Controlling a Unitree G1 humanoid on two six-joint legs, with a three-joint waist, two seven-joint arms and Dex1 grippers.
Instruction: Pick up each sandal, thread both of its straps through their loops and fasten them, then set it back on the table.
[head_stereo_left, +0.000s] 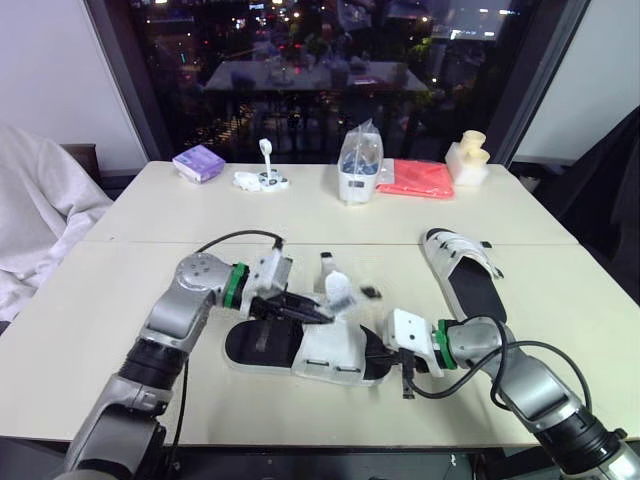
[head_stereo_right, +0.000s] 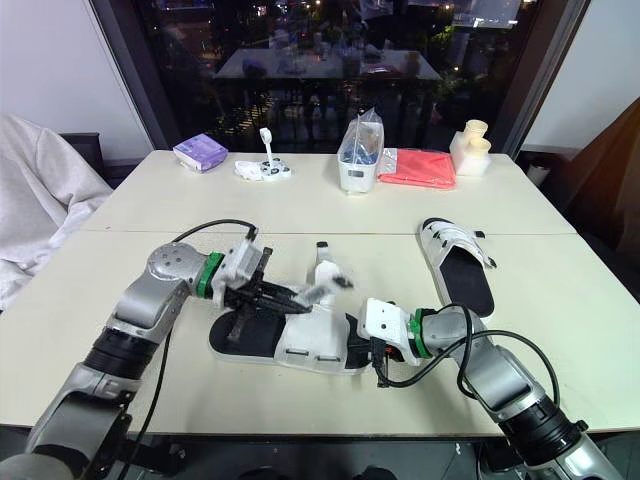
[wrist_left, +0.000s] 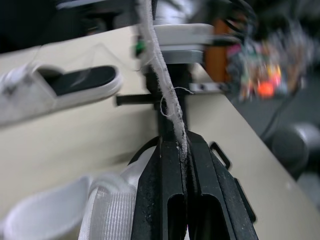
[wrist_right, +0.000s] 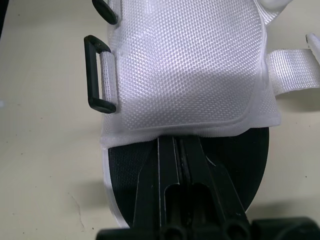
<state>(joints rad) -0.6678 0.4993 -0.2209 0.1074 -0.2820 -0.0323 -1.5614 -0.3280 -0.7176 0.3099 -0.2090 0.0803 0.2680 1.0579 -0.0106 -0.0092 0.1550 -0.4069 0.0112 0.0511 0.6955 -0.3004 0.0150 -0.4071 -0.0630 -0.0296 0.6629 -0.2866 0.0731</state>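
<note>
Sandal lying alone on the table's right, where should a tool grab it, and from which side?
Probably the bare near end of that sandal, approached low from the robot's side. It lies flat, sole down, its white straps bunched at the far end, so the near rim looks thin and free.

eyes: head-high, forward-down, whole table (head_stereo_left: 330, 215), near-identical pair | left wrist: very near, along strap (wrist_left: 160, 65) | right wrist: very near, onto sandal (wrist_right: 190, 65) | shared by all: that sandal, table

Bends the left arm inward, left end effector (head_stereo_left: 320, 315) pinched tight. Reaches across with the right arm, right end effector (head_stereo_left: 371, 350) likewise closed.
</note>
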